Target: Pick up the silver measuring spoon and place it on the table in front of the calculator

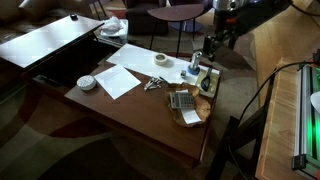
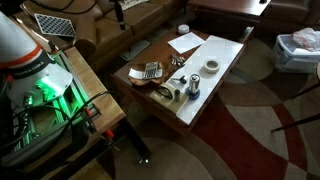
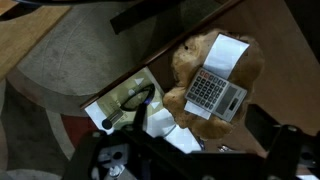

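Observation:
The silver measuring spoon lies on the reddish-brown table, left of the grey calculator. In an exterior view the spoon lies just beyond the calculator on the table. My gripper hangs above the table's far right corner, well above the things and away from the spoon. In the wrist view the calculator rests on a tan object, and my gripper's dark fingers stand wide apart at the bottom, empty. I cannot make out the spoon there.
White papers, a tape roll, a small bottle and a white round dish share the table. A tan-and-white object lies near the front right edge. The table's raised brown top stands at the left.

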